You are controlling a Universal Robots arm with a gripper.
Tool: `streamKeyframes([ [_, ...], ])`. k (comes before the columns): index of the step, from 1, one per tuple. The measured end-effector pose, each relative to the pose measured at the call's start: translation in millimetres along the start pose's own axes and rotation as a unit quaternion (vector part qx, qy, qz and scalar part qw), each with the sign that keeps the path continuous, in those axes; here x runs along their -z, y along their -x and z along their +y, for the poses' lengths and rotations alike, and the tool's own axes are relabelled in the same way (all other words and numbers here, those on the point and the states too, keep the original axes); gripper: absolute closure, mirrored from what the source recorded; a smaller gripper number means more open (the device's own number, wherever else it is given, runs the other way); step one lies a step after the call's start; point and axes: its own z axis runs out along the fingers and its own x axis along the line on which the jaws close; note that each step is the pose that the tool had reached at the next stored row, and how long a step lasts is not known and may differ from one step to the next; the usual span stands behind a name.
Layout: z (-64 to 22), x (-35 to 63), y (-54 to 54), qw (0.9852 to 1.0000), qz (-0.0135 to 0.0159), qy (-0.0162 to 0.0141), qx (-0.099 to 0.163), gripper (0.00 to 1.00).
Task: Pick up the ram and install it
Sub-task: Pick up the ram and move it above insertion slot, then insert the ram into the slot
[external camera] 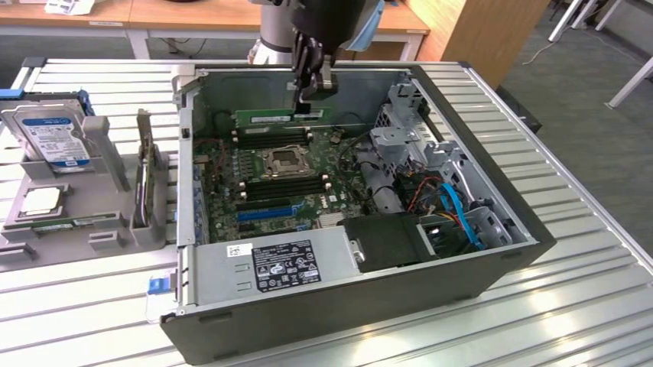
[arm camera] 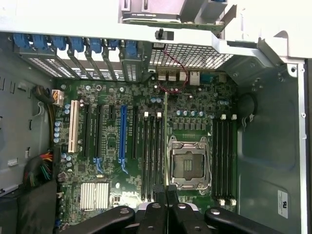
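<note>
My gripper (external camera: pixel 309 95) hangs above the open computer case (external camera: pixel 490 267), shut on the ram (external camera: pixel 278 116). The ram is a long green stick with a white sticker, held level above the motherboard (external camera: pixel 271 180). In the wrist view the ram (arm camera: pixel 165 141) appears edge-on as a thin line running out from between the gripper (arm camera: pixel 165 193) fingertips. It lies over the gap between a bank of black memory slots (arm camera: pixel 152 151) and the CPU socket (arm camera: pixel 189 163). A second bank of slots (arm camera: pixel 224 156) lies beyond the socket.
A stand at the exterior view's left holds a hard drive (external camera: pixel 51 134) and an upright expansion card (external camera: pixel 144 180). Inside the case are the power supply (external camera: pixel 275 264), a drive cage (external camera: pixel 408 141) and blue cables (external camera: pixel 461 215). The case walls are below the gripper.
</note>
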Motion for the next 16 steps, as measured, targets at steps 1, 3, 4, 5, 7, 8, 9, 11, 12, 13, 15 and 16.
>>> streamKeyframes([
  [1,-0.3,-0.1,-0.1,1.0,-0.0002,-0.0002,-0.002,0.88],
  [3,-1.5,-0.1,-0.2,1.0,-0.0004,-0.0004,-0.004,0.88],
  [4,-2.2,0.0,-0.3,1.0,-0.0005,-0.0005,-0.006,0.88],
  [5,-3.2,0.2,-0.4,1.0,-0.0005,-0.0005,-0.006,0.88],
  [7,-5.1,0.3,-0.6,1.0,-0.0006,-0.0006,-0.007,0.88],
  [8,-5.9,0.3,-0.7,1.0,-0.0007,-0.0006,-0.008,0.88],
  [9,-6.5,0.4,-0.8,1.0,-0.0007,-0.0006,-0.008,0.88],
  [11,-6.8,0.4,-0.8,1.0,-0.0007,-0.0006,-0.008,0.88],
  [12,-6.8,0.4,-0.8,1.0,-0.0007,-0.0007,-0.008,0.88],
  [13,-6.9,0.5,-0.8,1.0,-0.0007,-0.0006,-0.008,0.88],
  [15,-6.9,0.5,-0.8,1.0,-0.0007,-0.0006,-0.008,0.88],
  [16,-6.9,0.4,-0.8,1.0,-0.0007,-0.0006,-0.008,0.88],
])
